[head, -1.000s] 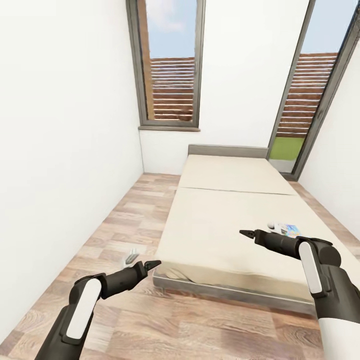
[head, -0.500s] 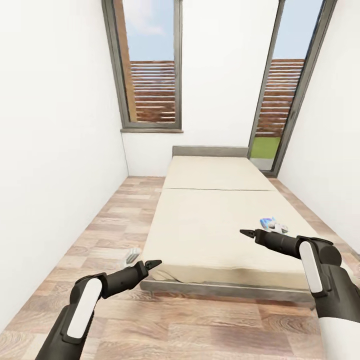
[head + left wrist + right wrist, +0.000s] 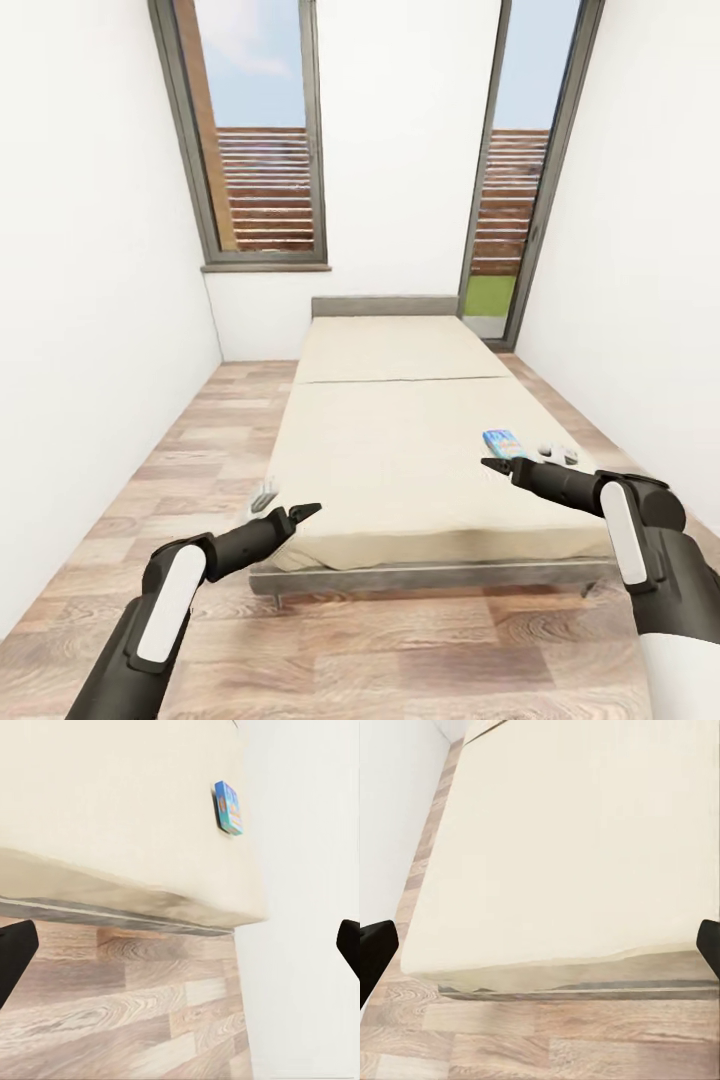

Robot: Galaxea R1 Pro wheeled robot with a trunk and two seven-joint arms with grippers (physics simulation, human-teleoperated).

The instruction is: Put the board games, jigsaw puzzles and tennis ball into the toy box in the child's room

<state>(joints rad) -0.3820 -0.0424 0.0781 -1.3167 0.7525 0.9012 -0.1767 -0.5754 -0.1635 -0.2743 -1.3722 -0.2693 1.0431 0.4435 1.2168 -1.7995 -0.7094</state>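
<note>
Both grippers, left [image 3: 305, 511] and right [image 3: 492, 465], have fingers spread and empty, so the blue-printed flat box [image 3: 501, 441] on the low beige bed [image 3: 400, 450] remains uncollected.

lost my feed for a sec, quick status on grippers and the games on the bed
Left gripper and right gripper open, empty, held over the bed's foot end. One colourful board game on the mattress just beyond the right gripper. Nothing between them.

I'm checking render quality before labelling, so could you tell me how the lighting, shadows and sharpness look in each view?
Head view: flat, even light, the bed casting little shadow, wide-angle lens leaning the window frames inward. Left wrist view: soft, the small box showing blurred print. Right wrist view: pale mattress nearly washed out, floor planks slightly blurred.
</note>
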